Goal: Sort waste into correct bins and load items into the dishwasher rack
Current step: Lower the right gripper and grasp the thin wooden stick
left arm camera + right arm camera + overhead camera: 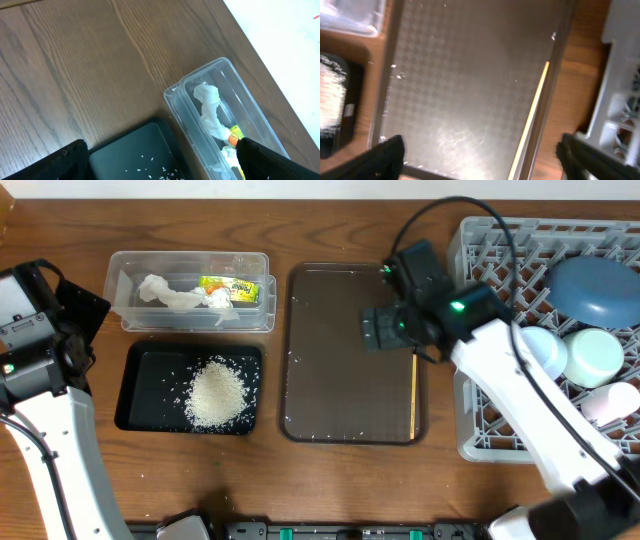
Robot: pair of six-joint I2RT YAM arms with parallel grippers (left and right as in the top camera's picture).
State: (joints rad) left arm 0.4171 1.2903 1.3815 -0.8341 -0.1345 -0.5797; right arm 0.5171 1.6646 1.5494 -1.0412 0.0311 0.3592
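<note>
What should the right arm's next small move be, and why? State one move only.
Probably shift the right gripper sideways toward the chopsticks and lower it over them. Its jaws stand open and empty above the brown tray, while the chopsticks lie along that tray's edge nearest the dishwasher rack, seemingly the only item not yet loaded.

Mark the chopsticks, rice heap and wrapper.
chopsticks (413, 395), overhead view, mid-length of the sticks.
rice heap (217, 394), overhead view, centre of the pile.
wrapper (230, 289), overhead view, its printed face.
</note>
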